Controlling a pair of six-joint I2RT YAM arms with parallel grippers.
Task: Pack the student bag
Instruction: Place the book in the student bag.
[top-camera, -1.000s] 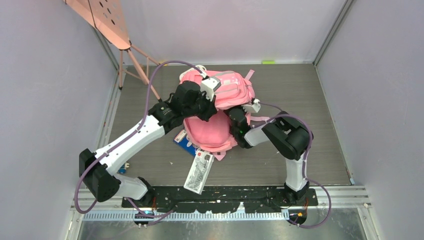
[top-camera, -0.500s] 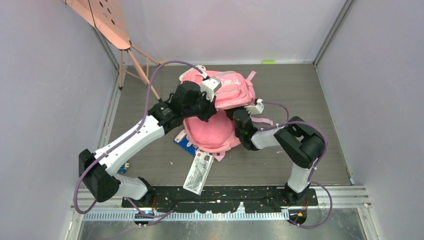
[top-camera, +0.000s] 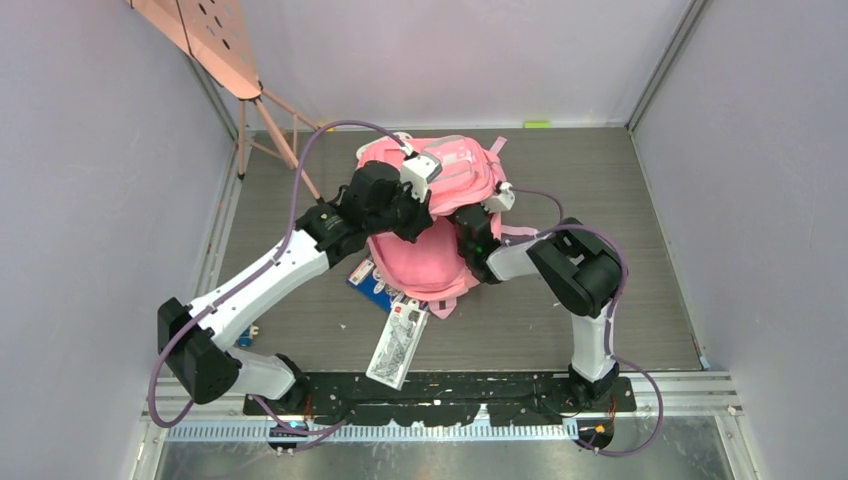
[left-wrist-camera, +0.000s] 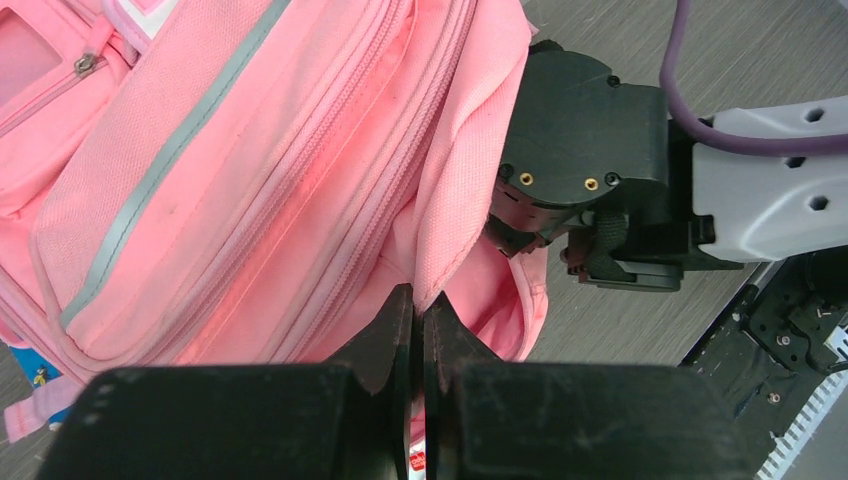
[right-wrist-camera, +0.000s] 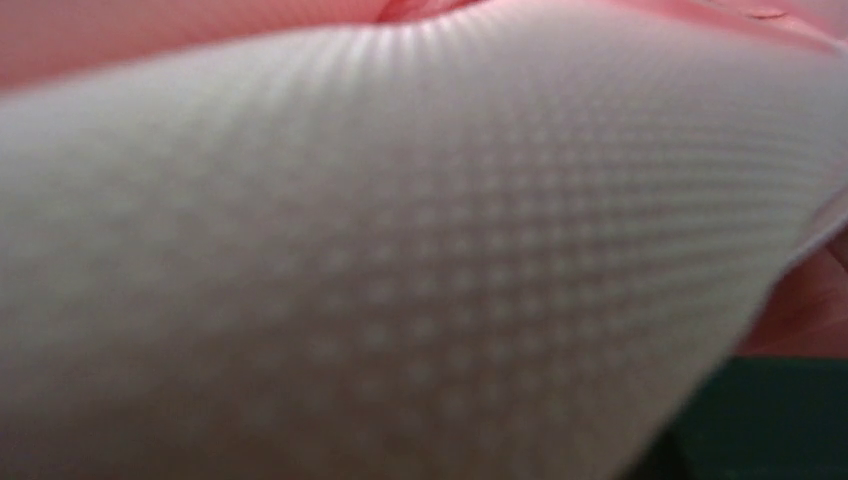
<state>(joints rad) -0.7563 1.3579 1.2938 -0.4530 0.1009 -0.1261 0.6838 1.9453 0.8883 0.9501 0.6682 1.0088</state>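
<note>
The pink student bag lies in the middle of the floor, its flap lifted. My left gripper is shut on the edge of the bag's pink fabric; in the left wrist view the jaws pinch that flap. My right gripper pushes into the bag's opening from the right, its fingers hidden by fabric. Its black wrist shows in the left wrist view. The right wrist view is filled by blurred white mesh lining with pink fabric at the top.
A blue book sticks out under the bag's near left side. A white patterned package with a red label lies just in front of it. A pink easel stands at the back left. Grey walls close in on both sides.
My right arm swung its elbow out to the right and back, and its gripper has gone slightly farther into the bag. The bag's top has shifted slightly. The left gripper has kept its hold.
</note>
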